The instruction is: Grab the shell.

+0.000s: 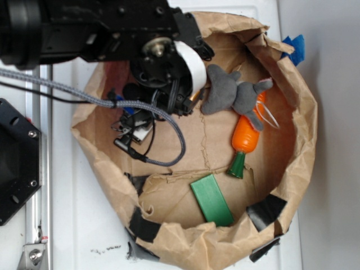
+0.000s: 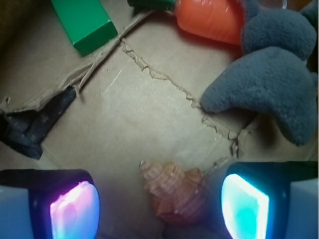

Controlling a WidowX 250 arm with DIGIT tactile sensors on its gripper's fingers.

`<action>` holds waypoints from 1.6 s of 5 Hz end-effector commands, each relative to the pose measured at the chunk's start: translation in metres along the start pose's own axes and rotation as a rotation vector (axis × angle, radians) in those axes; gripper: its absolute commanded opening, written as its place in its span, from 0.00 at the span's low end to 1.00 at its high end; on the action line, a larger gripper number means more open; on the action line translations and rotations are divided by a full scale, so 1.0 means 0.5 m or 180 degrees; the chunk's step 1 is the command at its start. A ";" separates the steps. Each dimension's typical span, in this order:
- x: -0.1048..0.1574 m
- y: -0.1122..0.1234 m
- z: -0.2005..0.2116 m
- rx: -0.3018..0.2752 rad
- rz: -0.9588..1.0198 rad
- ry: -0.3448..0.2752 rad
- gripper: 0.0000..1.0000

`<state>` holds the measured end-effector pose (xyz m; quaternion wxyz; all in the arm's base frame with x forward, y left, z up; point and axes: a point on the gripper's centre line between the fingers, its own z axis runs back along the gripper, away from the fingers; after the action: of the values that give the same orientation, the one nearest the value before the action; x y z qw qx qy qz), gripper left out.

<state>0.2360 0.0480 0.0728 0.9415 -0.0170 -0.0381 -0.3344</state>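
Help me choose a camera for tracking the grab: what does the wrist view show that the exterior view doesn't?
Only the wrist view shows the shell, lying between the open gripper's glowing pads.

Only the exterior view shows the whole paper-bag wall, the arm's cable and the white table.

Both show the green block, orange carrot toy and grey plush.

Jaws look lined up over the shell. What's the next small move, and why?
Probably ease straight down a touch, then close. In the wrist view the shell lies on the paper between the open gripper pads, about centred, with gaps on both sides. The grey plush lies apart from it, so closing should catch only the shell.
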 end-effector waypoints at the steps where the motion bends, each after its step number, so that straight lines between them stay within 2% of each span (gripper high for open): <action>1: 0.023 -0.005 -0.035 0.0064 -0.0167 -0.0090 1.00; 2: 0.026 -0.004 -0.043 0.0112 -0.0193 -0.0195 1.00; 4: 0.027 0.001 -0.038 0.0176 -0.0282 0.0006 1.00; 5: 0.023 0.007 -0.030 0.0290 -0.0320 0.0202 1.00; 6: -0.014 -0.010 -0.041 0.0341 -0.0212 0.0190 1.00; 7: -0.016 -0.009 -0.040 0.0484 -0.0265 0.0293 1.00; 8: -0.021 -0.008 -0.036 0.0466 -0.0230 0.0260 1.00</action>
<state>0.2243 0.0548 0.0464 0.9314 0.0552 -0.0061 -0.3598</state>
